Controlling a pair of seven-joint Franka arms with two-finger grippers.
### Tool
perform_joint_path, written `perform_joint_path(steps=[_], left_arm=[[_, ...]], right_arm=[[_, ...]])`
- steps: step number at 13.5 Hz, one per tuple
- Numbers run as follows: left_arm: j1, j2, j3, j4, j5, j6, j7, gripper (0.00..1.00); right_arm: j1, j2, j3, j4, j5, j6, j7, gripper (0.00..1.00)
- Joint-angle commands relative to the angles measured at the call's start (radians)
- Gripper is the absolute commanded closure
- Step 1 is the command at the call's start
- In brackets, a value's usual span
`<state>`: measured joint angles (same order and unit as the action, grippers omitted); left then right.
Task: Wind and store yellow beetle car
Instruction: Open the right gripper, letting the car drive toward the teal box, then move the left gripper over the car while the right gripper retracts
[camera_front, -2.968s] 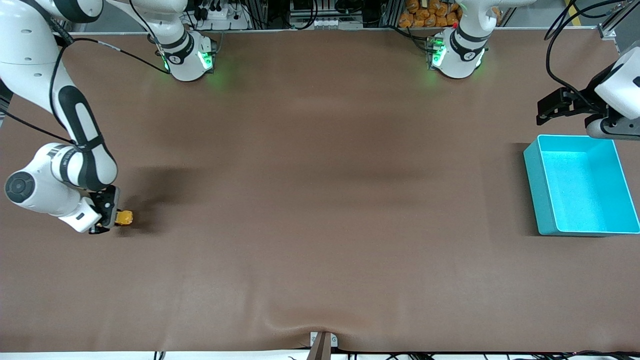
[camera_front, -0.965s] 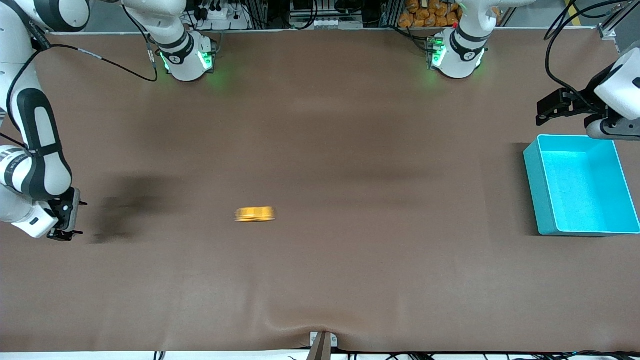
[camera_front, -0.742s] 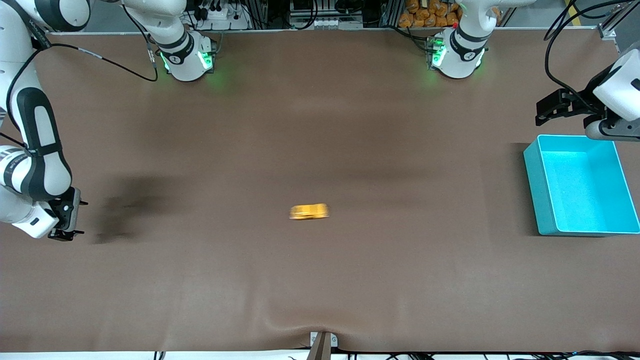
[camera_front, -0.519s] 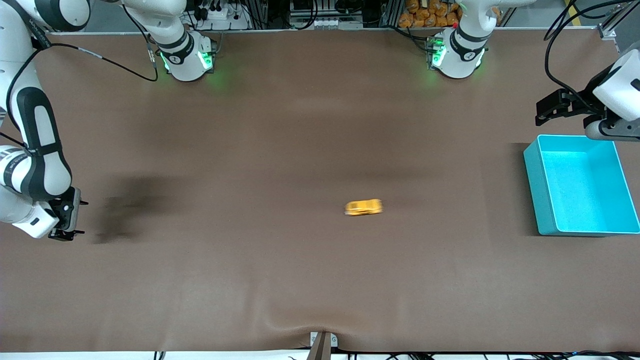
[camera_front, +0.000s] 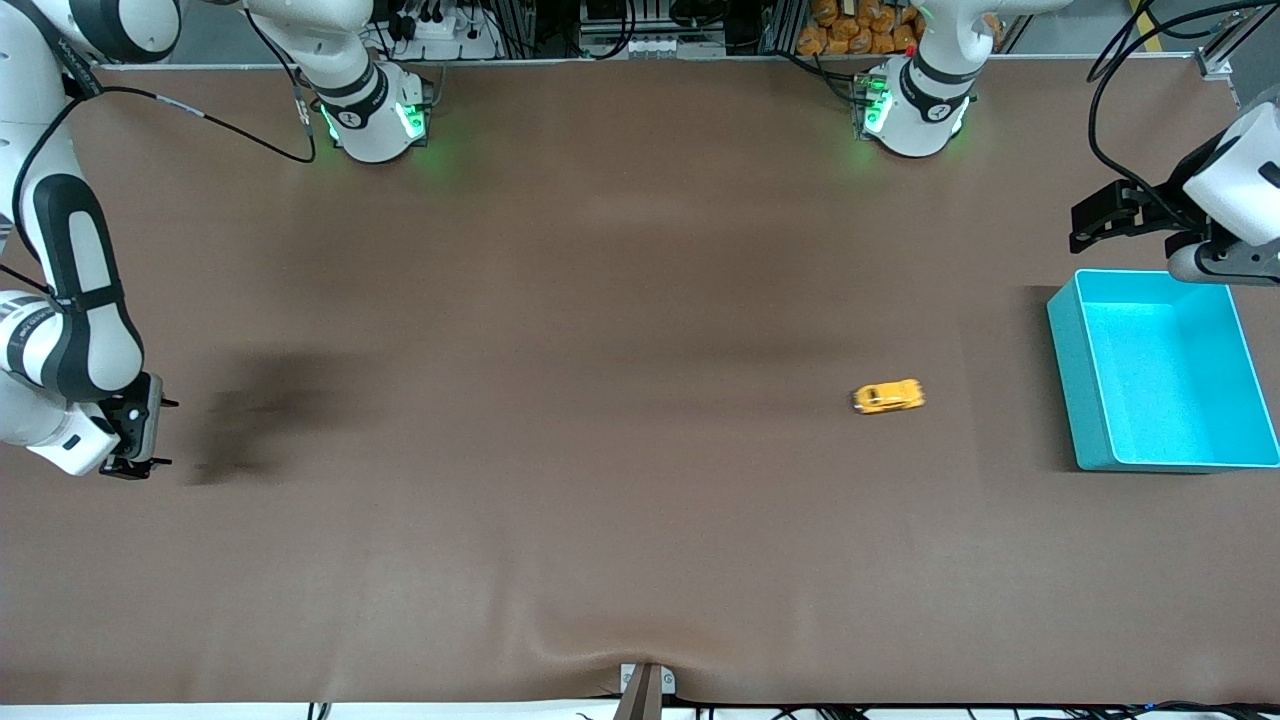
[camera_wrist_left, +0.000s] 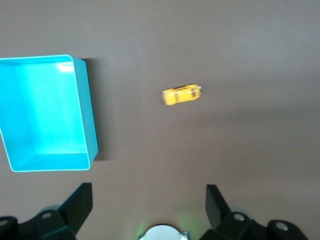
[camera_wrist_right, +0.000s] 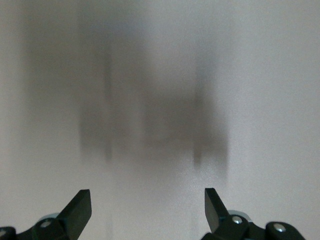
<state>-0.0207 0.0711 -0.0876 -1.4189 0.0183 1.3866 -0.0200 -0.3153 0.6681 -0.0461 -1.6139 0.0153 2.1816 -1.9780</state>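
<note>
The yellow beetle car (camera_front: 888, 397) is on the brown table, on its wheels, a little way from the turquoise bin (camera_front: 1160, 368) toward the right arm's end. It also shows in the left wrist view (camera_wrist_left: 181, 94), beside the bin (camera_wrist_left: 46, 113). My left gripper (camera_front: 1100, 218) is open and empty, up in the air by the bin's rim nearest the robots' bases. My right gripper (camera_front: 135, 432) is open and empty, low over bare table at the right arm's end, where its wrist view shows only table.
The brown mat (camera_front: 620, 300) covers the whole table. Both arm bases (camera_front: 375, 115) stand with green lights along the edge farthest from the front camera. A small bracket (camera_front: 645, 685) sits at the mat's nearest edge.
The car has rolled from beside my right gripper across the table toward the bin. My right gripper let it go and drew back. The left arm has barely moved.
</note>
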Motion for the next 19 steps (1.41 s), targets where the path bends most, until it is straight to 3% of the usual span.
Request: perform_joint_path(steps=[1,8,11,16,19], left_arm=[[0.004,-0.005,0.000,-0.009,-0.008,0.003,-0.012,0.00],[0.010,-0.004,0.000,-0.066,-0.008,0.003,-0.012,0.00],[0.025,-0.002,0.002,-0.149,-0.003,0.009,-0.027,0.00],[0.033,0.047,-0.003,-0.285,0.028,0.172,-0.454,0.00],[0.034,0.082,-0.003,-0.405,0.028,0.397,-0.764,0.00]], right_arm=[[0.001,-0.015,0.002,-0.001,0.006,-0.017,-0.007,0.00],[0.002,-0.019,0.002,-0.001,0.006,-0.032,-0.001,0.00],[0.012,-0.044,0.002,-0.003,0.006,-0.058,0.027,0.00],[0.033,-0.110,0.002,-0.007,0.006,-0.166,0.172,0.00],[0.035,-0.165,0.000,-0.011,0.005,-0.216,0.287,0.00]])
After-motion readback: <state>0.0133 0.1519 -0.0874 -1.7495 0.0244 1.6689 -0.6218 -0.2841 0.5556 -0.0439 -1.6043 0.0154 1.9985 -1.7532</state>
